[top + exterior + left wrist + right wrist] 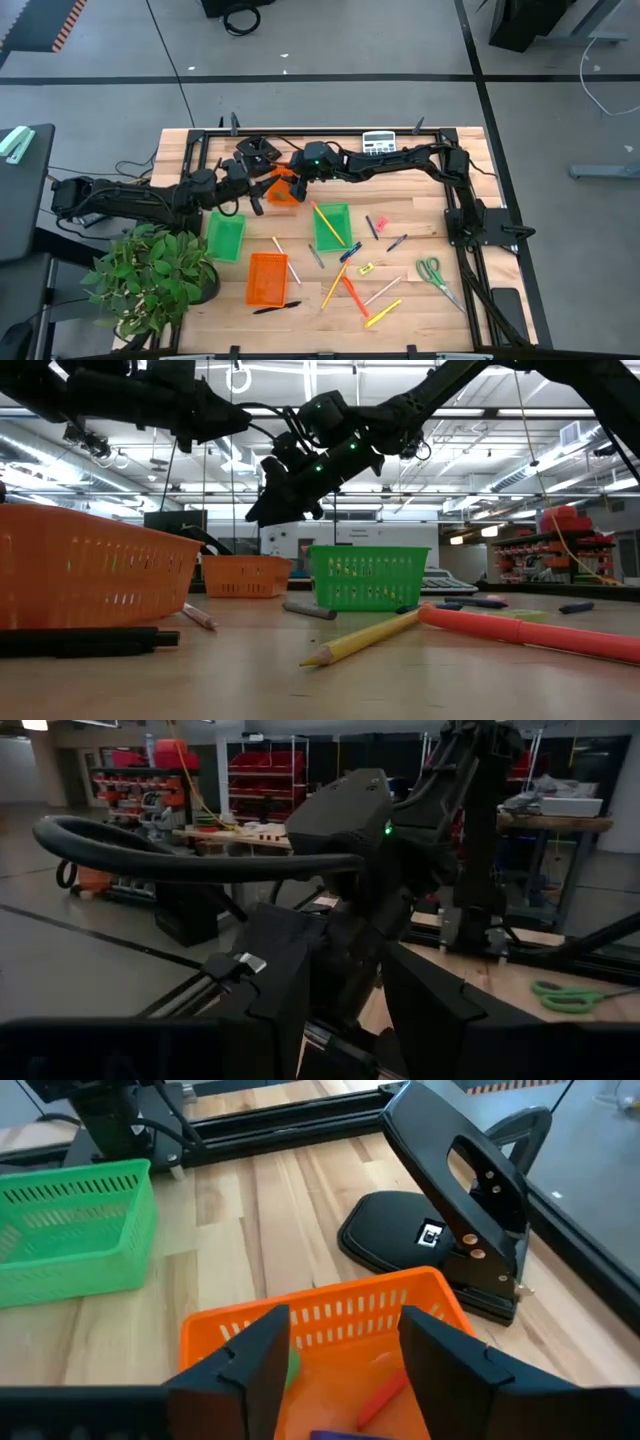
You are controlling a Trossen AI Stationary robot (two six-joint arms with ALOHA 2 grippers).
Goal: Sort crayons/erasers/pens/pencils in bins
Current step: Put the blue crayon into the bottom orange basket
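Nearest the front edge lie a black pen (277, 308) and, beside it, an orange bin (267, 278). Right of that, a scatter on the bare wood: yellow pencils (383, 313), a red crayon (355, 296), a yellow eraser (366, 268), a blue pen (350, 252) and green scissors (435, 274).

Mid-table stand two green bins. The left one (225, 236) shows nothing inside. The right one (331, 227) has a yellow pencil (328, 225) lying across it.

Farther back sits a second orange bin (330, 1320), holding a red crayon (385, 1398) and something green. The right gripper (345, 1350) hangs directly over this bin, fingers spread apart, nothing between them.

The left gripper (256, 200) is close beside it, at that bin's left; it is partly open.

At the back edge stand a black hole punch (470, 1200) and a calculator (378, 143).
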